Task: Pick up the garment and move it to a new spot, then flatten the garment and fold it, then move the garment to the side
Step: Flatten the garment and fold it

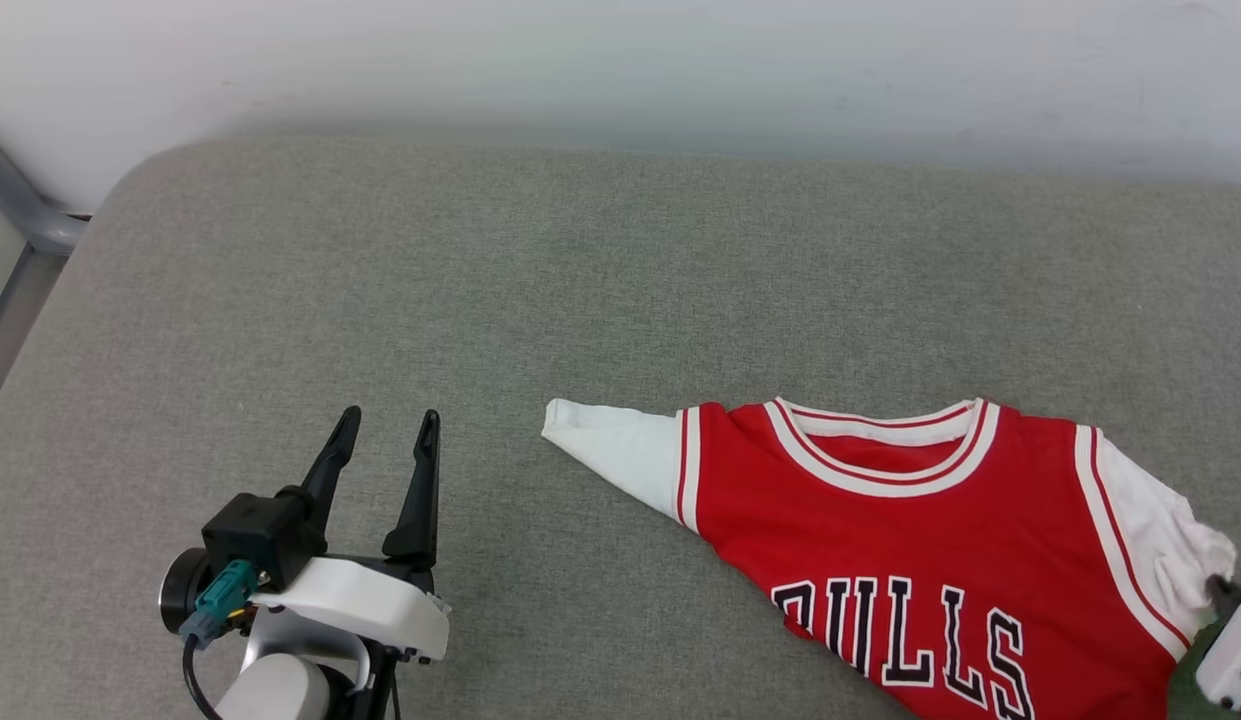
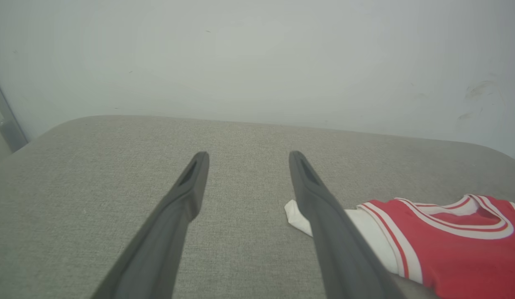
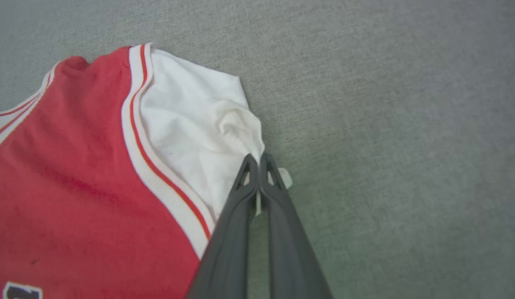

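The right gripper has jaws pinched on the white sleeve of the red jersey-style garment, lying rightward on the grey fabric worktop. The left gripper hangs with jaws wide, empty; lift slowly, that hold looks thin.

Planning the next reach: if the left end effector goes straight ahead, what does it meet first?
Likely bare grey cushion, then the wall; the jersey sleeve lies right of that line.
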Robot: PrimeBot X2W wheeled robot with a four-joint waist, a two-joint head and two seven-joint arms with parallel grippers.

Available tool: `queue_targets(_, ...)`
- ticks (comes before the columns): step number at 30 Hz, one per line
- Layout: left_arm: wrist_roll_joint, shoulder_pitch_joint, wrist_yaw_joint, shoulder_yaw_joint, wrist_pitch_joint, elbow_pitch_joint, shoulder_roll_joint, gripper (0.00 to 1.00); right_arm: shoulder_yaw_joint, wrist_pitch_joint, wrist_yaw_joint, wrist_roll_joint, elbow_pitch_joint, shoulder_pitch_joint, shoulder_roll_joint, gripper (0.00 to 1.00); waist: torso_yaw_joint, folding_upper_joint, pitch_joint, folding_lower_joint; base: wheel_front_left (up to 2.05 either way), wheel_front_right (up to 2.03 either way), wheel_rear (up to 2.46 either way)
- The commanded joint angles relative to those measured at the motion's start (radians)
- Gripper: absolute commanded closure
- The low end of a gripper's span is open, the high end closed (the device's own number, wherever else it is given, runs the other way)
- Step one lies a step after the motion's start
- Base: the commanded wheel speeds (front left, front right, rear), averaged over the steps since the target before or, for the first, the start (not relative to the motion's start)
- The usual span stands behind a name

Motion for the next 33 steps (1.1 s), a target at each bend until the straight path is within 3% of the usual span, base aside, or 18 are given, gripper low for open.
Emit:
queue_targets(1,0.002,0.001,0.001,0.003,-0.004,0.0,0.003,0.0,0.002,-0.007,0.0,0.007,0.001,0.007,0.006,0.6,-0.001,-0.0001,0.0,0.0,0.0,0.0,0.0)
queue_targets(2,0.002,0.003,0.003,0.004,-0.004,0.001,0.006,0.0,-0.007,-0.049,0.0,0.012,0.02,0.009,0.021,0.0,-0.003,-0.0001,0.0,0.0,0.0,0.0,0.0)
queue_targets(10,-0.004,0.018,0.011,0.003,0.005,0.005,0.015,0.0,-0.023,-0.28,0.0,-0.009,-0.005,-0.006,0.063,0.0,-0.016,-0.0001,-0.029,0.0,0.0,0.0,0.0)
queue_targets(18,-0.006,0.043,0.024,-0.004,0.016,0.01,0.02,0.0,0.091,-0.487,0.0,-0.084,-0.119,0.043,0.091,0.0,-0.021,-0.0001,-0.087,0.0,0.0,0.0,0.0)
queue_targets(26,-0.02,0.071,0.035,0.0,0.047,0.017,0.039,0.0,0.237,-0.52,0.0,-0.092,-0.246,0.143,0.11,0.0,-0.033,-0.0001,-0.126,0.0,0.0,0.0,0.0)
queue_targets(33,-0.071,0.009,-0.019,-0.01,0.147,0.059,0.061,0.0,0.324,-0.494,0.0,-0.062,-0.345,0.211,0.112,0.0,-0.065,-0.0001,-0.121,0.0,0.0,0.0,0.0)
